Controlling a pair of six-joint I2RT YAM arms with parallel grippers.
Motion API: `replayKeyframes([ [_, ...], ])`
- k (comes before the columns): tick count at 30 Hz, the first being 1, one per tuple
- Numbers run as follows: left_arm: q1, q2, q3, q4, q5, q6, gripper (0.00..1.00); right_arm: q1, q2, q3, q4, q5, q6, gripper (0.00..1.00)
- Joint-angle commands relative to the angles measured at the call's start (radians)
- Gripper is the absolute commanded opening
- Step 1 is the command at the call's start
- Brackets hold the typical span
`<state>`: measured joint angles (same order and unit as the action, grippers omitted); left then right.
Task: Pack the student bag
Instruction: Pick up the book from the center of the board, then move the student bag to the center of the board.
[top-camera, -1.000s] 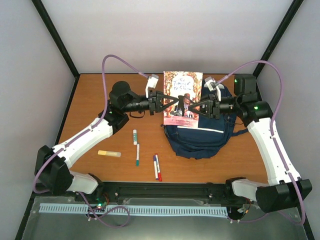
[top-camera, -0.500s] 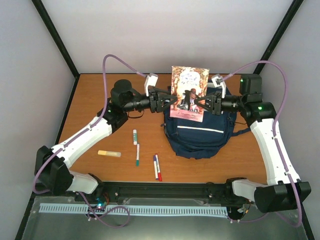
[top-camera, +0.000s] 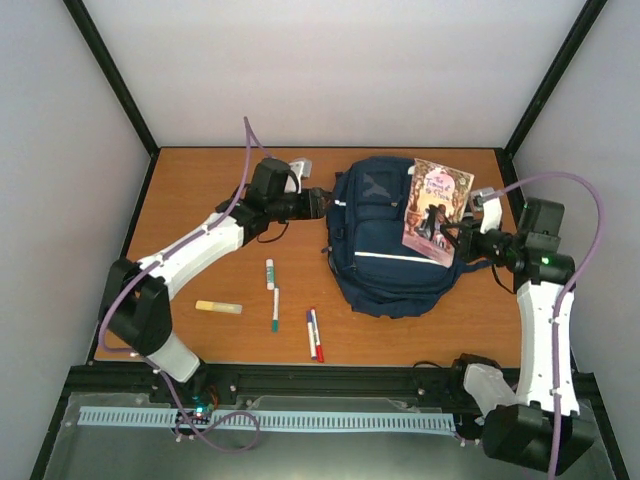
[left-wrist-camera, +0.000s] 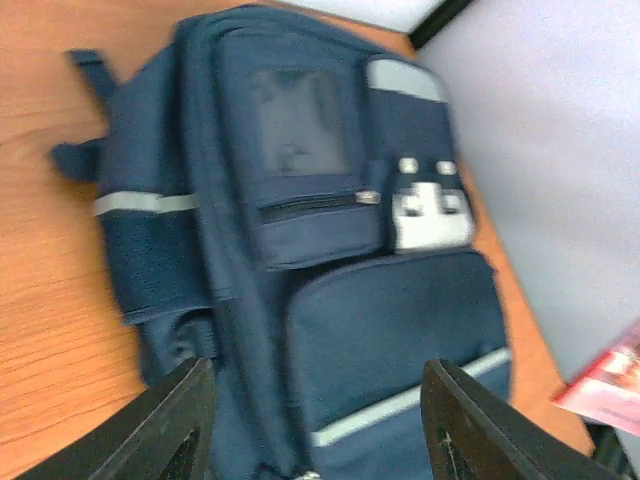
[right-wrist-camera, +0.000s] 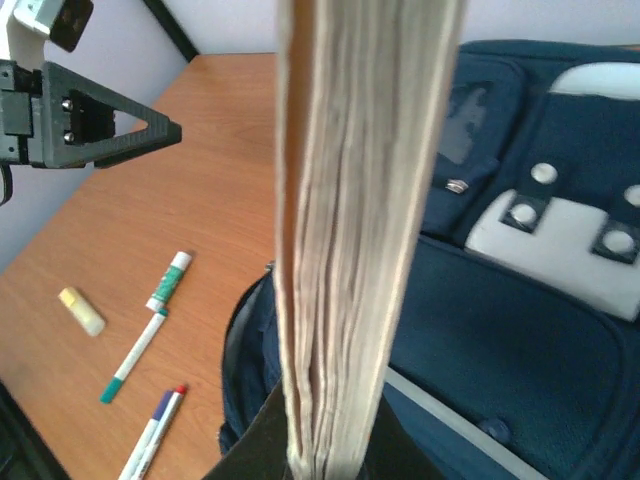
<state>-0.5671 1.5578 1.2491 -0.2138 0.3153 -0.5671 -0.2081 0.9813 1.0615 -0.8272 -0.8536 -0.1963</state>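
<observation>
The left gripper (top-camera: 318, 203) has released the book (top-camera: 436, 210) and withdrawn to the far left side of the student bag (top-camera: 385, 265); its jaws stand wide and empty. The right gripper (top-camera: 458, 238) alone now clamps the book, shifted over the bag's right edge. The bag lies right of table centre. Handover appears complete; insertion remains.

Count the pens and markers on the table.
4: a short green-capped marker, a teal-tipped pen just nearer the arms, and a blue pen and red pen side by side. The backpack could hide others.
</observation>
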Motion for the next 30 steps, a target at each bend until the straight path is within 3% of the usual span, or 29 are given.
replayKeyframes([
  [1,0.055,0.077,0.046,-0.060,-0.076,-0.035,0.59,-0.100,-0.082,-0.090,0.051,-0.027,-0.036,0.03],
  [5,0.089,0.203,0.117,-0.110,-0.071,-0.046,0.68,-0.151,-0.131,-0.145,0.104,-0.023,-0.037,0.03],
  [9,0.095,0.323,0.215,-0.156,-0.075,-0.021,0.68,-0.169,-0.189,-0.256,0.194,-0.035,-0.047,0.03],
  [17,0.102,0.562,0.424,-0.147,0.032,-0.018,0.66,-0.171,-0.182,-0.253,0.189,-0.071,-0.078,0.03],
  [24,0.102,0.733,0.634,-0.237,0.018,-0.027,0.56,-0.171,-0.181,-0.257,0.190,-0.069,-0.069,0.03],
  [30,0.102,0.798,0.701,-0.263,0.000,-0.009,0.54,-0.172,-0.185,-0.255,0.185,-0.065,-0.071,0.03],
])
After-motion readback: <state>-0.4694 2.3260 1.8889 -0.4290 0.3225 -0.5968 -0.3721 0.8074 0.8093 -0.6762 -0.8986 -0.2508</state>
